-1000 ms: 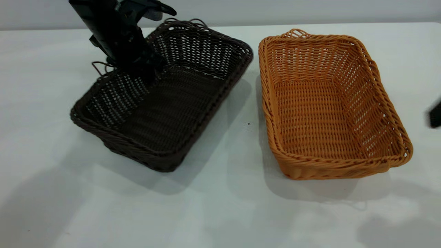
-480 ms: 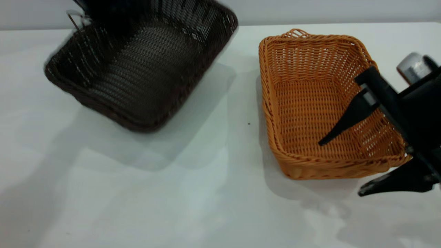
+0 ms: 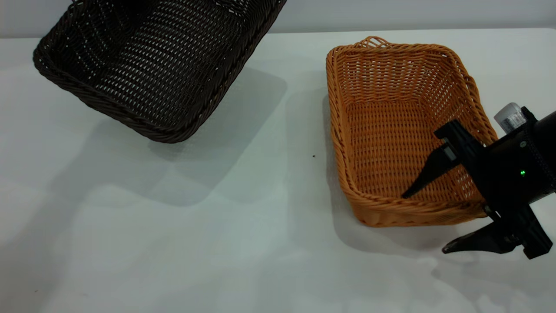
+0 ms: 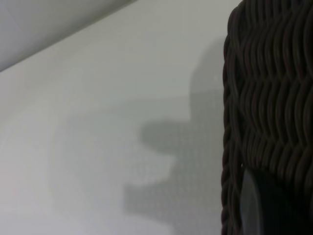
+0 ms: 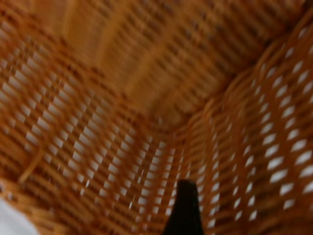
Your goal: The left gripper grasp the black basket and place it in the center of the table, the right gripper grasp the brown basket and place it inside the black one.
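Observation:
The black basket hangs tilted above the table at the far left, its upper part cut off by the picture's top edge. My left gripper is shut on its braided rim; one finger shows against the weave. The brown basket rests on the table at the right. My right gripper is open at its near right corner. One finger is inside the basket and the other finger is outside the wall. The right wrist view shows the basket's inside and one finger.
The black basket's shadow falls on the table's left half. A small dark speck lies between the two baskets. A wall runs behind the table's far edge.
The black basket has risen off the table and moved up and to the left. My right gripper has come in from the right edge and lowered onto the brown basket's near right corner.

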